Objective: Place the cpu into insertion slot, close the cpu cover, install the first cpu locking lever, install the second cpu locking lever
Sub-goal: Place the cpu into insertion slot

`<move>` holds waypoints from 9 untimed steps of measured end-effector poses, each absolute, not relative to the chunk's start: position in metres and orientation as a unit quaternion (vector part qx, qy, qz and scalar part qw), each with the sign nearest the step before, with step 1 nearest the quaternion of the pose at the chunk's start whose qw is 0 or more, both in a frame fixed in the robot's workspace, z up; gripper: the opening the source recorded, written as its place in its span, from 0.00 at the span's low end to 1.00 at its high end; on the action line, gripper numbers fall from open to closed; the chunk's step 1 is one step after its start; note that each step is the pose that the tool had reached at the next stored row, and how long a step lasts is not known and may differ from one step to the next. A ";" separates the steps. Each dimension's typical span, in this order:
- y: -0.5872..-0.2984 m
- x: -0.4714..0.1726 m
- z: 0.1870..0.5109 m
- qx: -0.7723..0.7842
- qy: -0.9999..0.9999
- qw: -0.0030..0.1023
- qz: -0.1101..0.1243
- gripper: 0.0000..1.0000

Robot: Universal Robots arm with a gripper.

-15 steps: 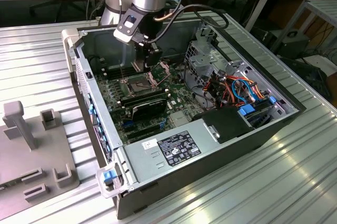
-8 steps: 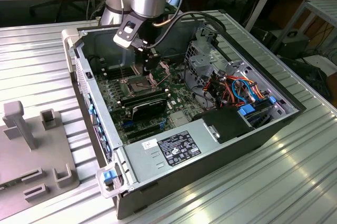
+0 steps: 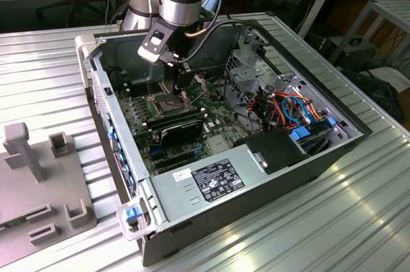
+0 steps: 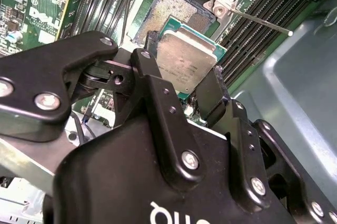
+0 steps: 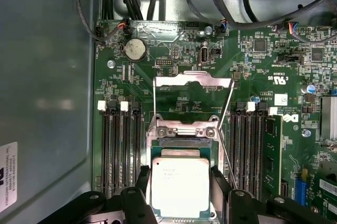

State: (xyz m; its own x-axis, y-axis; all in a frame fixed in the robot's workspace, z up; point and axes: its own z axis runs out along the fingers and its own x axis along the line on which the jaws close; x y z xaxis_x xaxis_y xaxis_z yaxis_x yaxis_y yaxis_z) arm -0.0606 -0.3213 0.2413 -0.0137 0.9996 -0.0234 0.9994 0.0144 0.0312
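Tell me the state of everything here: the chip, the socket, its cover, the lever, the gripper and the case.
gripper: shut on the cpu
cpu: held over the socket, not yet seated
insertion slot: pin field partly bare
cpu cover: swung open
locking lever: released
computer case: side open

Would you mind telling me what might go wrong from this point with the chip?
The claw holds the cpu over the insertion slot but seemingly offset from it; lowered askew, it might bend the exposed pins. The thin locking lever runs close beside the claw and could snag. The raised cpu cover might drop early.
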 end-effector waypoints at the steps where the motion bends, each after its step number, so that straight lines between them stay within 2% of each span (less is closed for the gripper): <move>1: -0.321 -0.061 0.240 0.702 0.712 0.019 0.003 0.54; 9: -0.316 -0.061 0.230 0.702 0.712 0.019 0.002 0.54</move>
